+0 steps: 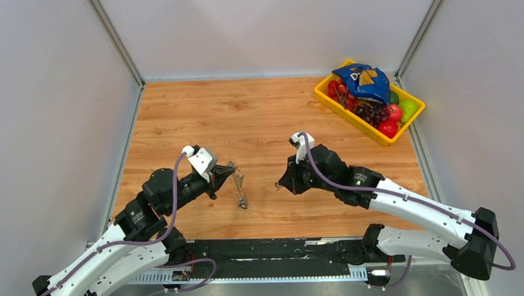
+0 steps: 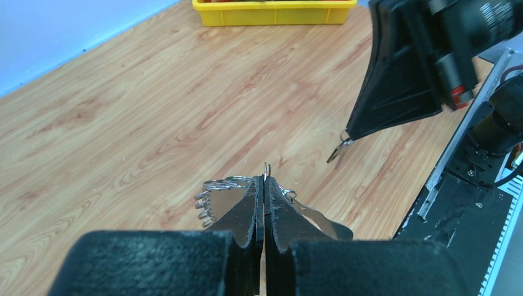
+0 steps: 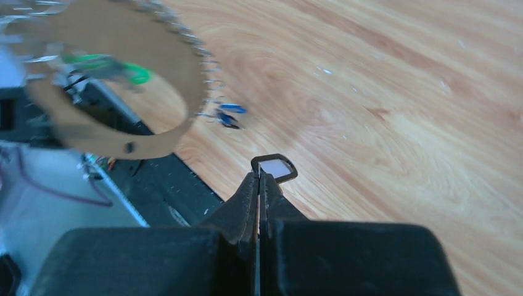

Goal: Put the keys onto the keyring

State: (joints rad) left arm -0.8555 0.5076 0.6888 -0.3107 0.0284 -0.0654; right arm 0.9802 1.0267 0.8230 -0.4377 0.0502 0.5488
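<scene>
Now, thin toothed silver keyring [image 3: 188, 68] pinched in left hand [image 2: 264, 185]; tiny dark-headed key [image 3: 275, 168] nipped in right hand [image 3: 260, 179].

Shiny metal keyring [image 2: 217, 200], smooth wood-grain table [image 2: 123, 123], glossy yellow plastic bin [image 2: 274, 13].

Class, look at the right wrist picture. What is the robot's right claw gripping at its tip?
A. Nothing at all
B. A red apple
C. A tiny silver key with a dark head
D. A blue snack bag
C: the right claw is shut on the tiny silver key with a dark head, which pokes out just past its tip.
</scene>
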